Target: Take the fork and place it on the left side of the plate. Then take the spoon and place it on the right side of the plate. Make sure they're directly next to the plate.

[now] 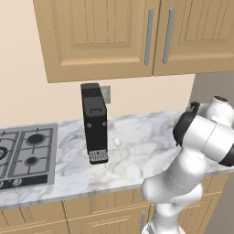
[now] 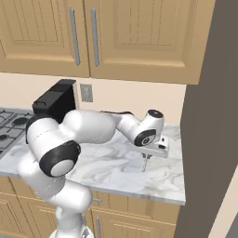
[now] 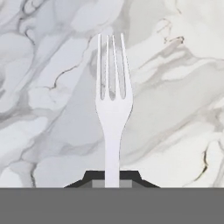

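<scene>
My gripper [image 2: 145, 163] hangs over the right end of the marble counter [image 2: 111, 165], fingers pointing down, and it is clenched on the fork [image 3: 112, 118]. In the hand view the fork's handle runs from between my two dark fingertips [image 3: 94, 177] at 6 o'clock straight up toward 12 o'clock, its four tines spread above the middle of the picture against the veined grey-and-white stone. The handle sits squarely in the pinch, centred between the tips. Whether the fork is touching the stone or hanging above it I cannot tell.

In the right base view my arm reaches across from about 9 o'clock to the hand at 3 o'clock of centre, and a thin sliver of the fork shows just under the fingers, close to the counter's front edge.

In the left base view the spoon [image 1: 119, 151] lies on the counter near the middle of the picture, its small rounded bowl toward 12 o'clock and its slim handle trailing toward 6 o'clock. Just beside it, at its 9 o'clock, stands a black coffee machine [image 1: 94, 122]. Further out at 9 o'clock is the grey stovetop [image 1: 26, 154]. Wooden wall cabinets [image 1: 114, 34] hang above at 12 o'clock.
</scene>
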You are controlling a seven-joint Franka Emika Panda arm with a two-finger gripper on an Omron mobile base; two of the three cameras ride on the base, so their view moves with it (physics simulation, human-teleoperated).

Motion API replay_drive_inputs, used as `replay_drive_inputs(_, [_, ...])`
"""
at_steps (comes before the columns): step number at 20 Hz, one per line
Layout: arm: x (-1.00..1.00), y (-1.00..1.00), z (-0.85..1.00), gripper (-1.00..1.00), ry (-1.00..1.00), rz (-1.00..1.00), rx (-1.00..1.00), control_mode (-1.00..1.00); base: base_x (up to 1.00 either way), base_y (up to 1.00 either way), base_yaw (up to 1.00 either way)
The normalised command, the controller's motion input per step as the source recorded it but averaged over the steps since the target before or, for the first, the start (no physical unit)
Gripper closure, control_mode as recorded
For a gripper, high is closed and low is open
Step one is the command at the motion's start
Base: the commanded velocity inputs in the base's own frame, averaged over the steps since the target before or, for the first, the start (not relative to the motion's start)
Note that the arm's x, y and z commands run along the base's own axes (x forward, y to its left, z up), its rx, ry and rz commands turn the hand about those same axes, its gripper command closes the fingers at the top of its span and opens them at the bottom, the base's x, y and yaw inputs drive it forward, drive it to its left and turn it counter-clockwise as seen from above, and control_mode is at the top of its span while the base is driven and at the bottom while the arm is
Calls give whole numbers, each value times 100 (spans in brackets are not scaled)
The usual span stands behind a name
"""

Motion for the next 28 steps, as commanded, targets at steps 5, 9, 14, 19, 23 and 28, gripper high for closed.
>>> replay_drive_inputs(5, [-36,34,46,100,0,0,0,-100,0,0,0])
replay_drive_inputs(9, [-30,1,60,100,0,0,-3,-100,0,0,0])
replay_drive_inputs(14, [0,7,48,100,0,0,-1,-100,0,0,0])
replay_drive_inputs(19, [0,11,38,100,0,0,0,-100,0,0,0])
replay_drive_inputs(23, [0,1,7,100,0,0,0,-100,0,0,0])
replay_drive_inputs(28, [0,0,0,100,0,0,0,-100,0,0,0])
